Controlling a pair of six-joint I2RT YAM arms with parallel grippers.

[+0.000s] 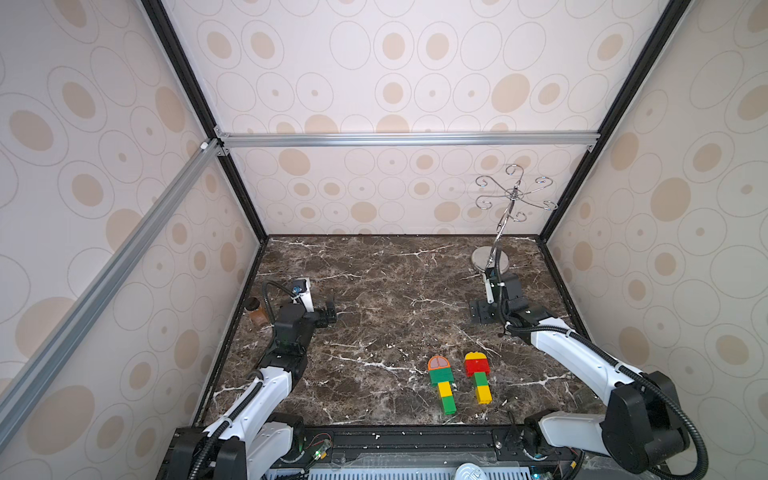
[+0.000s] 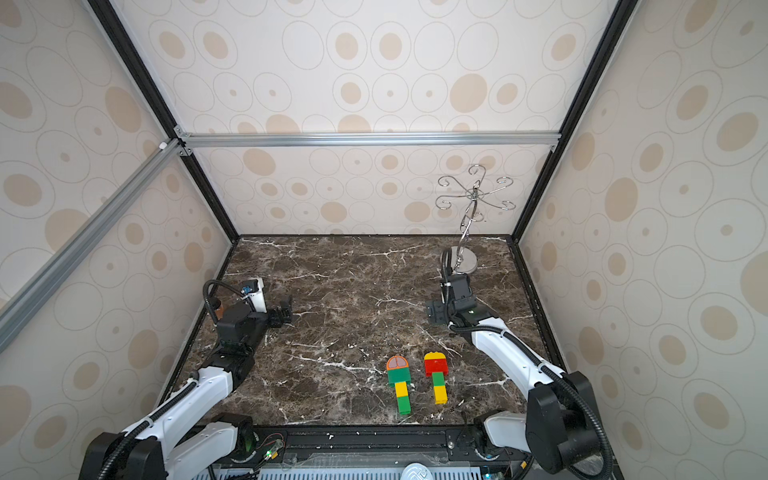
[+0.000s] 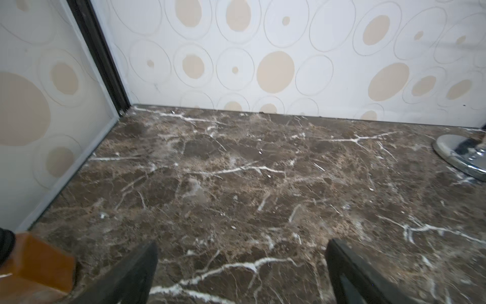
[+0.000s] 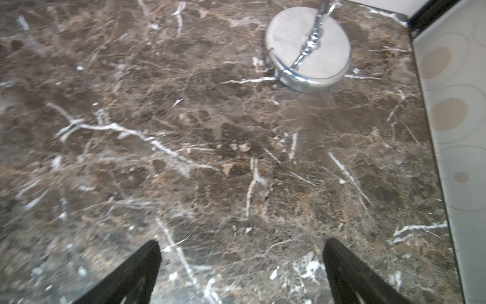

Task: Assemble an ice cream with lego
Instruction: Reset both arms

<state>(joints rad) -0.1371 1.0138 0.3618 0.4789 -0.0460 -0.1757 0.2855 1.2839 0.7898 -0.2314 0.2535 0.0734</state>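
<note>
Brown marble counter [image 1: 374, 291]: orange-domed green-yellow lego stack [image 1: 441, 384] and yellow-domed red-green-yellow lego stack [image 1: 478, 376] lie side by side near front edge. Your left gripper [image 1: 331, 311], right gripper [image 1: 482, 311] both wide, empty.

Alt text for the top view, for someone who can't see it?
An orange-domed lego ice cream and a yellow-and-red-topped one lie side by side on the marble table. Farther back, the left gripper, by a brown jar, and the right gripper, by a chrome hook stand, are open and empty.

Left tool [image 1: 331, 311] and right tool [image 1: 482, 312] hover low, well apart — jaws spread wide.
</note>
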